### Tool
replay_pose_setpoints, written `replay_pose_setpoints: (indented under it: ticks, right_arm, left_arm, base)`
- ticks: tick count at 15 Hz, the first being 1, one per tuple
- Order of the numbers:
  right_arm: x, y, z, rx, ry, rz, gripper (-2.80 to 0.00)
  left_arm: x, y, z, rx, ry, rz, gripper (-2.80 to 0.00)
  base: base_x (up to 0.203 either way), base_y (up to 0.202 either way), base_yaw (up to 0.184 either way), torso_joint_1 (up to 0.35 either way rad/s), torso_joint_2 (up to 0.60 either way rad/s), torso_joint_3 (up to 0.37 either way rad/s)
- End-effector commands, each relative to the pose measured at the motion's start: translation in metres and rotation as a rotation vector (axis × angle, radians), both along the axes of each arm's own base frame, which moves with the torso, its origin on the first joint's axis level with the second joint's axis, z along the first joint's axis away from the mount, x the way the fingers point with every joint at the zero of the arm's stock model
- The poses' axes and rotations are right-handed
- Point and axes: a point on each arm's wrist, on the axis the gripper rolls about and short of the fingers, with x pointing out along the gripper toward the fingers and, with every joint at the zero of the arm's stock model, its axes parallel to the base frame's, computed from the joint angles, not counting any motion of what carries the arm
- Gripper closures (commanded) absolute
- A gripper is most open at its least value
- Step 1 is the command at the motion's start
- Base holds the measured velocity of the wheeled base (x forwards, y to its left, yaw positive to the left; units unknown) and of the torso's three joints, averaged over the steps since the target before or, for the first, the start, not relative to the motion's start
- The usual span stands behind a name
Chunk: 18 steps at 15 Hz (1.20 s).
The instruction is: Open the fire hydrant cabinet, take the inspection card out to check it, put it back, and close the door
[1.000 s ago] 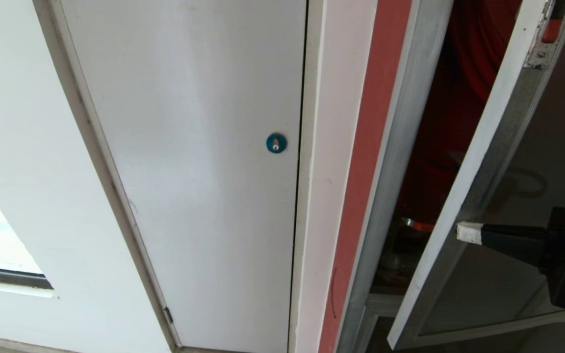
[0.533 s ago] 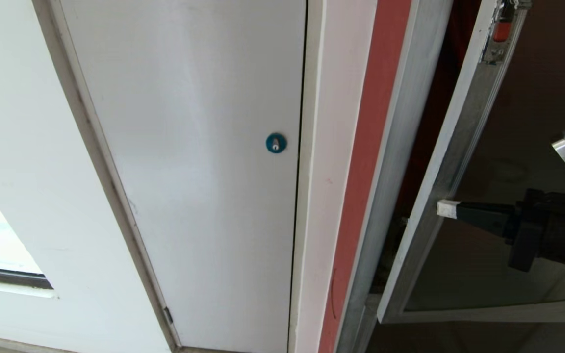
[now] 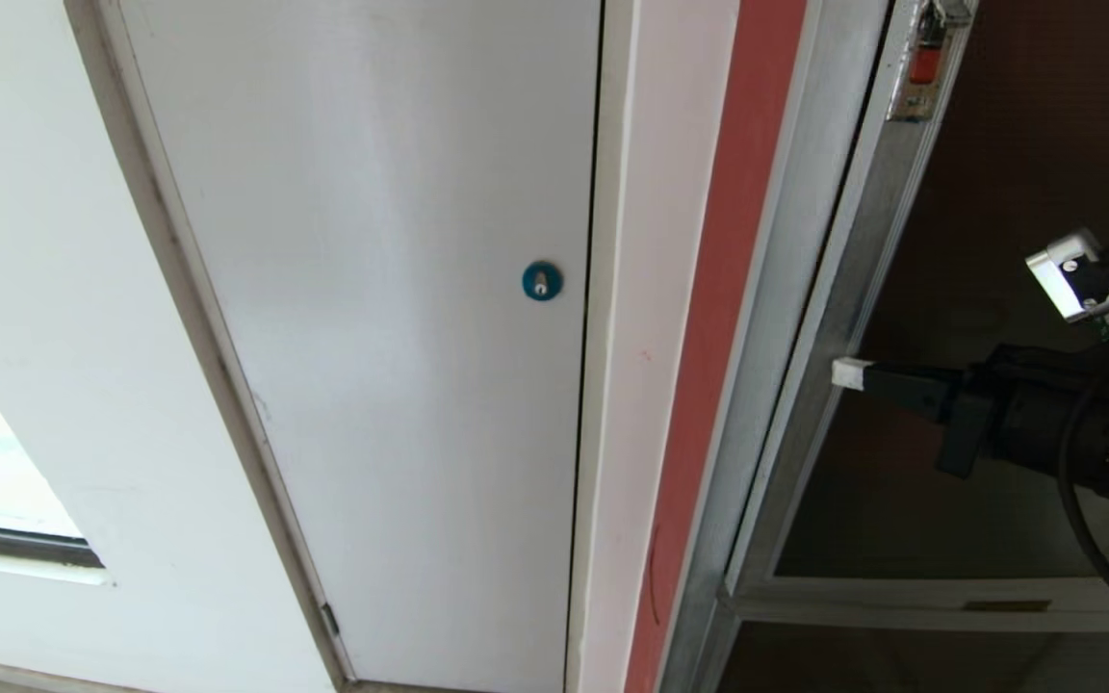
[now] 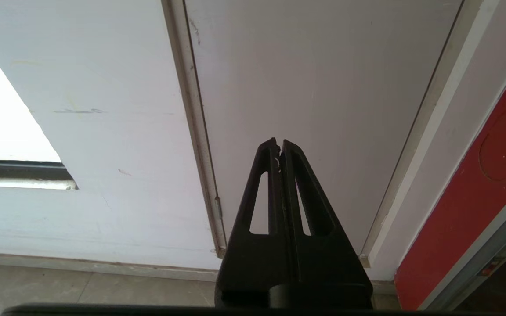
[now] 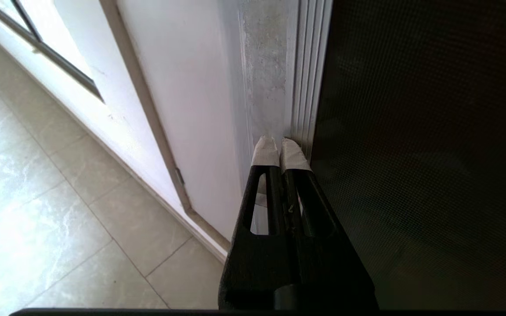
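Head view shows the fire hydrant cabinet (image 3: 786, 318) filling the right third of the frame, its brushed aluminium frame running as a long diagonal from the top centre-right down to the bottom edge, with a band of red wall just left of it. Set into that frame, the door (image 3: 997, 192) occupies the upper and middle right: an aluminium-framed pane of dark tinted glass, its long axis upright along the same diagonal, its free edge lying almost flush with the cabinet frame and its small red latch (image 3: 925, 63) at the top right of the frame. By its look the door is a rigid, fairly heavy panel that swings as one piece; the glass is likely fragile and slick, so the metal edge rail, not the pane, is the sound place to press. At middle right the right gripper (image 3: 848, 372) reaches in level from the frame's right edge, its fingers pressed together and pinching nothing, white-taped tips resting against the door's edge rail; the right wrist view confirms the tips at the rail beside the dark glass. To the centre-left stands a plain white panel door (image 3: 372, 289) with a round blue lock (image 3: 542, 280). Left wrist view shows the left gripper (image 4: 279, 147) parked before that white door, fingers together. No inspection card is visible.
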Motion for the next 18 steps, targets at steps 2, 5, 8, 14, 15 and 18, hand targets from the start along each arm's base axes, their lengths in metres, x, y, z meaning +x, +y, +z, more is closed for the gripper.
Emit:
replay_pose_setpoints:
  ticks: [2,5,8,14,15,18]
  right_arm:
    - [0.02,0.002,-0.008,0.015,0.007,-0.029,0.0]
    - [0.031,0.003,-0.011,0.016,-0.014,-0.059,0.0]
    - [0.034,0.003,-0.012,0.015,-0.009,-0.071,0.0]
    - [0.026,0.003,-0.001,0.02,-0.055,-0.087,0.0]
    - [0.021,0.004,0.003,0.024,-0.067,-0.078,0.0]
    - [0.002,0.011,0.007,0.031,-0.089,-0.036,0.0]
  left_arm:
    - [0.001,0.0,-0.002,0.0,0.007,0.001,0.0]
    - [0.001,0.0,-0.002,0.0,0.007,0.001,0.0]
    - [0.001,0.0,-0.002,0.0,0.007,0.001,0.0]
    - [0.001,0.0,-0.002,0.0,0.007,0.001,0.0]
    - [0.001,0.0,-0.002,0.0,0.007,0.001,0.0]
    - [0.001,0.0,-0.002,0.0,0.007,0.001,0.0]
  base:
    - [0.0,0.0,0.0,0.0,0.0,0.0]
    - [0.0,0.0,0.0,0.0,0.0,0.0]
    - [0.0,0.0,0.0,0.0,0.0,0.0]
    - [0.0,0.0,0.0,0.0,0.0,0.0]
    - [0.0,0.0,0.0,0.0,0.0,0.0]
    - [0.0,0.0,0.0,0.0,0.0,0.0]
